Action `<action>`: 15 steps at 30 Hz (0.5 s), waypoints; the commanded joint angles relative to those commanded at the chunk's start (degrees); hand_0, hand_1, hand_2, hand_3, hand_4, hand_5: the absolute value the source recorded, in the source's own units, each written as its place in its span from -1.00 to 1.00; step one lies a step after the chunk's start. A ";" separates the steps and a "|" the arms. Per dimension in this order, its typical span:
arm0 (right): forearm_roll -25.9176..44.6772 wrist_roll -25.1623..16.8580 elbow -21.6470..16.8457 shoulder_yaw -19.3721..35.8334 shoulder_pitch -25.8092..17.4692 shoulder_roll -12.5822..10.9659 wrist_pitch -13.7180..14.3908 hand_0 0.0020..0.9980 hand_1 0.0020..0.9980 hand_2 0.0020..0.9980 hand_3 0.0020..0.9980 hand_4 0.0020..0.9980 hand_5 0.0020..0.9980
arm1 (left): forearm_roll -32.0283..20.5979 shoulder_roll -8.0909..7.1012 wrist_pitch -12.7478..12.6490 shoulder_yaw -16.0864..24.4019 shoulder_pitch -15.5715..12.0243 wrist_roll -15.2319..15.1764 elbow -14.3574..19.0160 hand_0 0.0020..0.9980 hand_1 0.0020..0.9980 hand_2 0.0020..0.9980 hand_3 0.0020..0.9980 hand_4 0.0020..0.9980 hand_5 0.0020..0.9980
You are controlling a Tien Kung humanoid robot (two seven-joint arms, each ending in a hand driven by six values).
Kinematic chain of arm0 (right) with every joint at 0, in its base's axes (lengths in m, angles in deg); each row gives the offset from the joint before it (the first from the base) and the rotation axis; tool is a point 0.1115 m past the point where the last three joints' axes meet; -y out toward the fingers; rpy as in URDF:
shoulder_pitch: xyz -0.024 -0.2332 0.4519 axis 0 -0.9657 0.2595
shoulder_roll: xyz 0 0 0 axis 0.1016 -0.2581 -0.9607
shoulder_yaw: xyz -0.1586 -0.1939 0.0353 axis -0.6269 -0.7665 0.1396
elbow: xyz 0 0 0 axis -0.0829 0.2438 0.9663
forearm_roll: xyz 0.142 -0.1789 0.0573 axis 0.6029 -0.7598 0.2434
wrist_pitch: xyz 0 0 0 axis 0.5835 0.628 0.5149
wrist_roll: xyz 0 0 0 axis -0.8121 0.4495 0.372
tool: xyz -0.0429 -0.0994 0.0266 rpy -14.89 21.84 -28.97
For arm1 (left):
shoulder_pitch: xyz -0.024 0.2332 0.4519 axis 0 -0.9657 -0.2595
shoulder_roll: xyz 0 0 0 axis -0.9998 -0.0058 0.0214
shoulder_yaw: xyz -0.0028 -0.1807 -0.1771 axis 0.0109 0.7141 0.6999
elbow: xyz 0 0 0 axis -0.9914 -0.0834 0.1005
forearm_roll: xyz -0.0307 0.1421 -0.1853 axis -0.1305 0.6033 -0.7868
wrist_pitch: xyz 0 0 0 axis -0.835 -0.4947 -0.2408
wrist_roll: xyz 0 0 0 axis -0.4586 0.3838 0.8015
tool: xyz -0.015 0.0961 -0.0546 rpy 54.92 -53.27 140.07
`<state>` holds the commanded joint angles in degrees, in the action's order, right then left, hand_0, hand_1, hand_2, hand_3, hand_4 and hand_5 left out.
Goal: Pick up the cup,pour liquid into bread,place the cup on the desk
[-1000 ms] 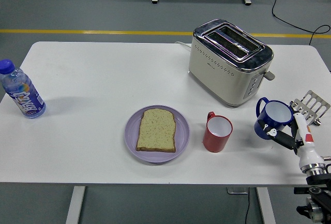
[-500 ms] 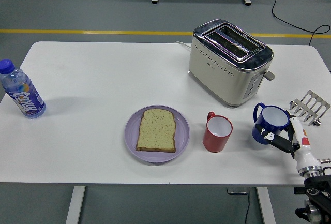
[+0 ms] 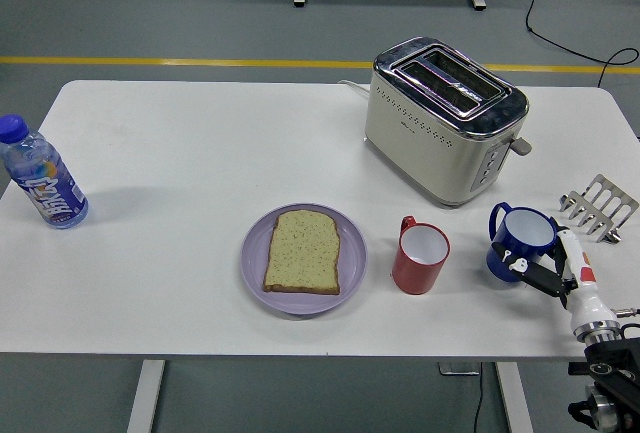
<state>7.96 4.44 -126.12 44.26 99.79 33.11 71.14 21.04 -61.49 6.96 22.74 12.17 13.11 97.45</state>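
Blue cup (image 3: pixel 522 241) sits upright on the tabletop (image 3: pixel 180 153), far right side, near edge zone, just right of the red cup (image 3: pixel 420 258) and in front of the toaster (image 3: pixel 445 118). Handle loop points left-far; white inside, contents not visible, so fill level unknown. Looks like rigid glazed ceramic or enamel: stiff, smooth, likely slippery on the wall, would chip if dropped. Probably moderate weight, more if liquid is in it. Best hold judged: wrap around the body from the right, or hook the handle; keep it level until over the bread.

Right robot hand (image 3: pixel 545 271) comes in from the lower right corner, dark fingers (image 3: pixel 530 273) touching or just at the cup's near-right wall. Whether they really clamp the cup or only rest against it I cannot tell; the cup's base appears down on the tabletop. Left robot hand not in view.

Bread slice (image 3: pixel 303 250) lies flat on a purple plate (image 3: pixel 255 273), left of the red cup, well apart from the blue cup. Pour would need carrying across the red cup, so clip risk there.

A metal rack (image 3: pixel 598 207) stands just right-far of the blue cup. Water bottle (image 3: pixel 42 175) at the far left edge, out of the way.
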 joint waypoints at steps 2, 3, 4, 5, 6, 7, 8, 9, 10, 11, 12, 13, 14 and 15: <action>1.62 0.00 0.26 -0.47 0.27 -0.05 0.73 0.00 -0.19 0.04 0.06 0.29 -1.00 | 0.28 0.16 0.03 0.13 -0.04 0.13 0.01 0.38 0.51 0.55 0.22 -0.21 1.00; 2.18 0.00 0.44 -0.61 0.44 -0.03 1.00 0.00 -0.19 0.04 0.06 0.29 -1.00 | 0.47 0.22 0.04 0.23 -0.02 0.21 0.01 0.38 0.51 0.55 0.22 -0.21 1.00; 2.37 0.00 0.50 -0.65 0.50 -0.03 1.09 0.00 -0.19 0.04 0.06 0.29 -1.00 | 0.53 0.24 0.04 0.26 -0.02 0.24 0.01 0.38 0.51 0.55 0.22 -0.21 1.00; 2.88 0.00 0.57 -0.74 0.58 -0.02 1.23 0.01 -0.19 0.03 0.06 0.29 -1.00 | 0.64 0.29 0.07 0.28 -0.02 0.28 0.00 0.38 0.51 0.55 0.22 -0.21 1.00; 3.42 0.00 0.64 -0.82 0.65 -0.01 1.37 0.01 -0.19 0.03 0.06 0.29 -1.00 | 0.78 0.34 0.10 0.33 -0.02 0.32 -0.02 0.38 0.51 0.55 0.22 -0.21 1.00; 3.91 0.00 0.69 -0.88 0.70 0.04 1.51 0.01 -0.19 0.03 0.06 0.29 -1.00 | 0.99 0.39 0.12 0.48 -0.02 0.38 -0.05 0.38 0.51 0.55 0.22 -0.21 1.00; 4.21 0.00 0.71 -0.92 0.72 0.06 1.57 0.01 -0.19 0.03 0.06 0.29 -1.00 | 1.16 0.43 0.09 0.65 -0.04 0.41 -0.08 0.38 0.51 0.55 0.22 -0.21 1.00; 4.43 0.00 0.73 -0.96 0.73 0.09 1.61 0.01 -0.19 0.03 0.06 0.29 -1.00 | 1.29 0.46 0.07 0.79 -0.06 0.44 -0.10 0.38 0.51 0.55 0.22 -0.21 1.00; 4.66 0.00 0.74 -1.03 0.73 0.09 1.62 0.01 -0.19 0.03 0.06 0.29 -1.00 | 1.42 0.48 0.06 0.88 -0.09 0.47 -0.11 0.38 0.51 0.55 0.22 -0.21 1.00; 4.99 0.00 0.76 -1.13 0.71 0.09 1.62 0.02 -0.19 0.03 0.06 0.26 -1.00 | 1.60 0.49 0.06 0.99 -0.12 0.51 -0.13 0.38 0.51 0.55 0.22 -0.21 1.00; 5.26 0.00 0.71 -1.28 0.68 0.07 1.63 0.02 -0.19 0.03 0.06 0.26 -1.00 | 1.76 0.50 0.06 1.09 -0.15 0.56 -0.13 0.38 0.51 0.55 0.22 -0.21 1.00; 5.36 0.00 0.69 -1.34 0.67 0.06 1.64 0.02 -0.19 0.03 0.06 0.26 -1.00 | 1.82 0.51 0.06 1.13 -0.16 0.57 -0.13 0.38 0.51 0.55 0.22 -0.21 1.00; 5.46 0.00 0.66 -1.56 0.68 0.03 1.66 0.02 -0.19 0.03 0.06 0.26 -1.00 | 1.95 0.53 0.04 1.24 -0.19 0.60 -0.14 0.38 0.51 0.55 0.22 -0.21 1.00; 5.51 0.00 0.64 -1.69 0.69 0.01 1.67 0.02 -0.19 0.03 0.06 0.26 -1.00 | 2.03 0.54 0.02 1.31 -0.21 0.61 -0.15 0.38 0.51 0.55 0.22 -0.21 1.00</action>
<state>13.47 4.44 -125.48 42.56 100.47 33.12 72.81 23.07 -60.94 6.98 24.05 11.96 13.72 97.30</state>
